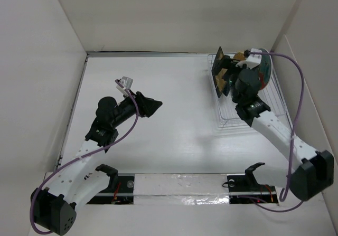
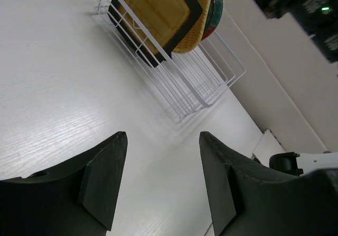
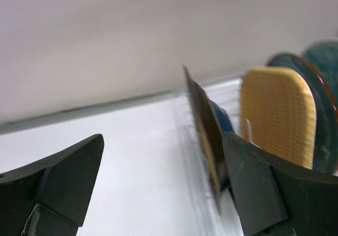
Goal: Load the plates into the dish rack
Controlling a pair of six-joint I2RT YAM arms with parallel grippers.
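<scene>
We are viewing the plates (image 2: 158, 11) standing in the dish rack (image 2: 200, 83). The right end effector (image 3: 162, 138) is hovering released over the rack, the left end effector (image 2: 162, 137) is gaping empty well apart from it, and loading appears finished.

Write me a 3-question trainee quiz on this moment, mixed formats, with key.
1. True or false: the left gripper holds a plate.
2. Which plate stands closest to the right gripper? A) square plate B) red plate C) teal plate
3. Short answer: what holds the tan plate on edge?

Key
1. False. Its jaws are open, with only bare table between them.
2. A. The square plate stands just beside one finger of the open right gripper.
3. The rack.
</scene>
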